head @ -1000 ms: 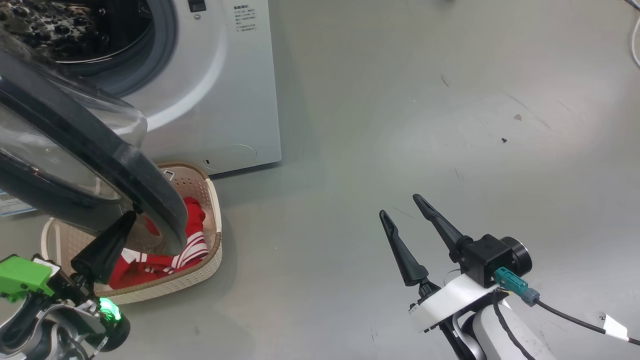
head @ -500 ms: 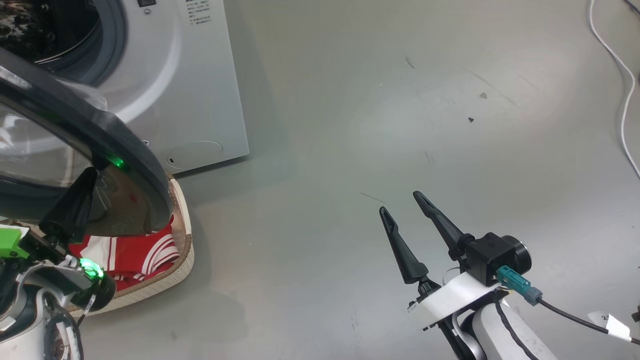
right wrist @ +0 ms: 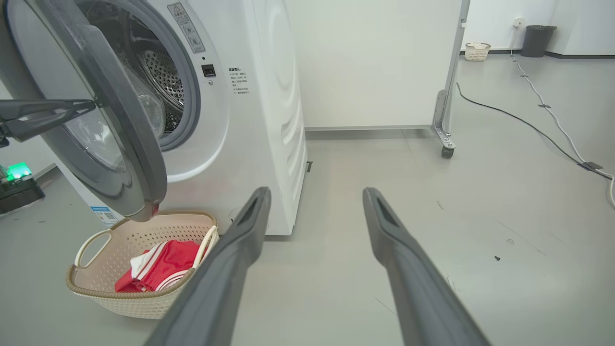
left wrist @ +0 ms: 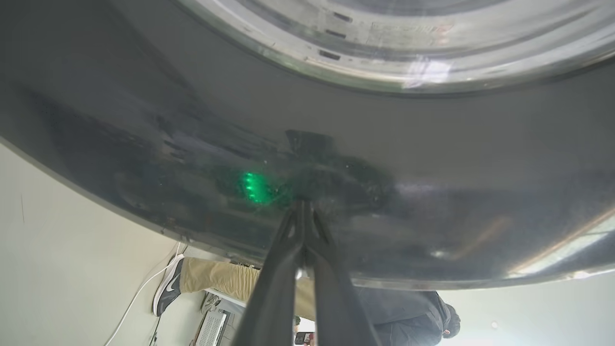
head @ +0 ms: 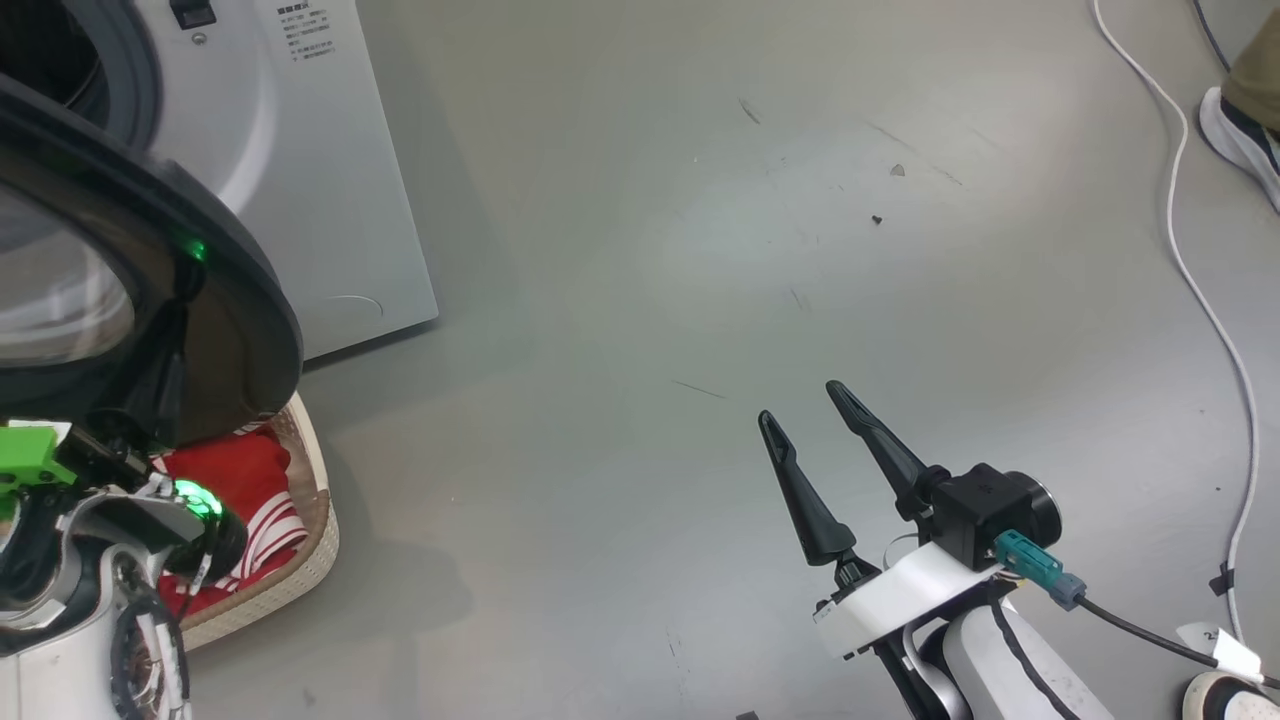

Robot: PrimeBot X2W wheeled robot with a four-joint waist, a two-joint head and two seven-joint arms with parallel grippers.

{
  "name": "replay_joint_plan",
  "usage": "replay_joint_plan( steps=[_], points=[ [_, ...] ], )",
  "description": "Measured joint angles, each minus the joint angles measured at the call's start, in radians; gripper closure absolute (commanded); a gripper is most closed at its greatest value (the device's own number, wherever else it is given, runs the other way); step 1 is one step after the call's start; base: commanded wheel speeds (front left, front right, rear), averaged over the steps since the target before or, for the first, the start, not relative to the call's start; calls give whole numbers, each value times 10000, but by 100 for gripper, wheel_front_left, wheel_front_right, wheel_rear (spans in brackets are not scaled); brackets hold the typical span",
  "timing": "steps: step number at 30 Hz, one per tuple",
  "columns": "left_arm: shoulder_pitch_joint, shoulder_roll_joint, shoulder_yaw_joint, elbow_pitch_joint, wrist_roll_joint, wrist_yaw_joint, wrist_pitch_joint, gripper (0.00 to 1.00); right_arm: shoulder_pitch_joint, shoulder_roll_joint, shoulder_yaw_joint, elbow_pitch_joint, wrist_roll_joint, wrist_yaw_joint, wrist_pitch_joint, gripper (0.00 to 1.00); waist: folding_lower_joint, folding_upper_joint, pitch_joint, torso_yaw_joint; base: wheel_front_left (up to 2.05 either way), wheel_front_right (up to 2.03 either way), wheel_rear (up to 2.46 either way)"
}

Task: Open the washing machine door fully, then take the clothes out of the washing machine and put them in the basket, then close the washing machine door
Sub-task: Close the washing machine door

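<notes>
Surroundings: the washing machine (right wrist: 259,120) is standing at the upper left of the right wrist view, on a grey floor (head: 700,250). A wheeled partition (right wrist: 375,62) is standing behind it. A dark bin (right wrist: 538,41) and a second small basket (right wrist: 477,51) are sitting at the far upper right. A white cable (head: 1190,270) is running down the right edge of the head view, past a person's shoe (head: 1235,130) in the upper right corner. A black cable (right wrist: 509,117) is lying across the floor beyond the partition.

Obstruction: the door (right wrist: 120,144) is standing partly open, and its lower edge is hanging over the near basket (right wrist: 144,307), covering part of it in the head view.

Count: one machine, one door, two baskets, two hands. The clothes (right wrist: 166,262) are lying as one red heap with white stripes inside the near basket; the number of garments cannot be told.

Left hand (left wrist: 302,204): the fingers are pressing together, holding nothing. Their tips are touching the door's glossy black face, below the glass window, in the centre of the left wrist view.

Right hand (head: 800,403): the fingers are standing apart and holding nothing, at the lower right of the head view. It is hovering over bare floor, well apart from the machine, the door and the near basket, which are lying to its left in the frame.
</notes>
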Motion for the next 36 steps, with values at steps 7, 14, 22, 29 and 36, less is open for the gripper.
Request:
replay_joint_plan(
  steps=[7,14,22,29,36],
  points=[
    [-61,-29,-412,345,-178,-320,-242,100,3,4,-174,-35,-2,-86,0,0,0,0,-106,-3,0,0,0],
    [11,-33,-899,562,-399,-685,-284,100,12,6,-410,-36,-63,-92,0,0,0,0,-330,267,0,0,0],
    [988,67,-2347,451,1567,-1388,115,100,51,-38,-792,-146,-151,-100,-2,0,0,0,-635,823,0,0,0],
    [1619,1028,-3141,52,3848,-1735,-314,100,201,-128,-1175,-291,-203,-173,-2,0,0,0,-917,1457,0,0,0],
    [2113,1636,-3574,-619,6259,-1822,-1785,100,339,-268,-1346,-387,-291,-171,-2,0,0,0,-1238,2103,0,0,0]
  ],
)
